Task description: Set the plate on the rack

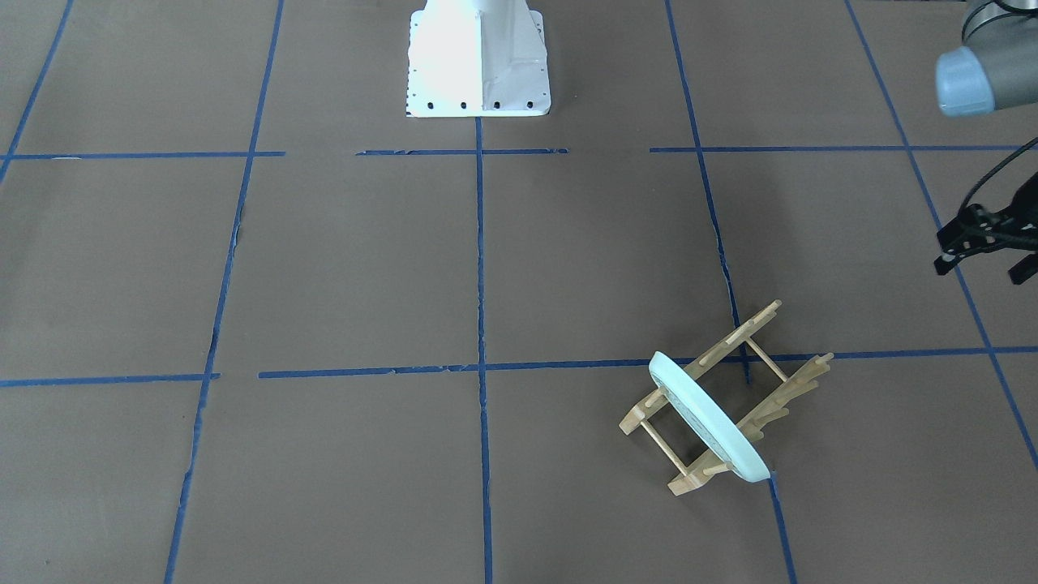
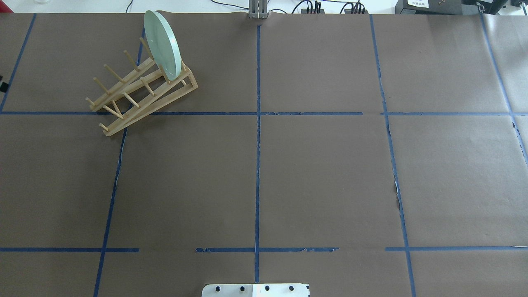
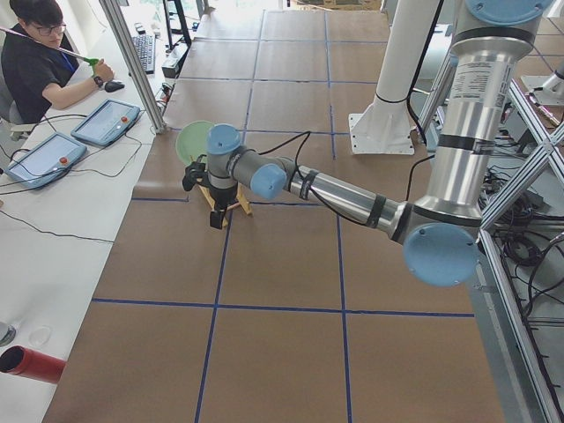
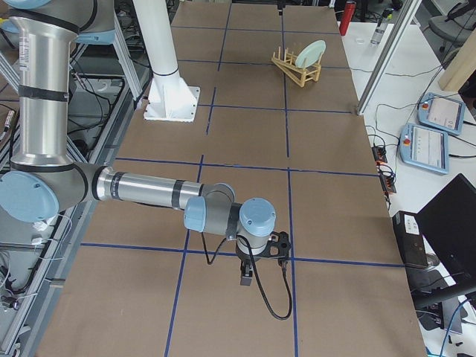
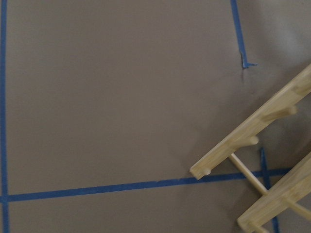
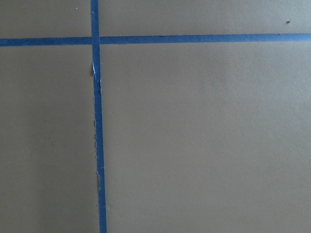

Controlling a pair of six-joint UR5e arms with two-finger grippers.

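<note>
finding: the plate [image 2: 163,45] is standing on edge in the rack [image 2: 136,97], near the far left corner of the counter [image 2: 321,177]. it is sitting between the pegs at the rack's end closest to the far edge and leaning slightly. nothing is gripping it.

left claw [image 1: 983,272]: it is hanging beside the rack, apart from it on the left-edge side. its fingers are showing apart with nothing between them. its wrist view is looking down on the rack's empty end.

right claw [image 4: 249,277]: it is idling well apart, toward the counter's right edge. its fingers are apart.

judgement: placement is looking complete, so the step in hand is likely clearing the left arm.

recommendation: the arm should be lifting before travelling, keeping its fingers apart and away from the pegs and the plate's rim. the rack looks light, so a nudge risks tipping the plate out.
</note>
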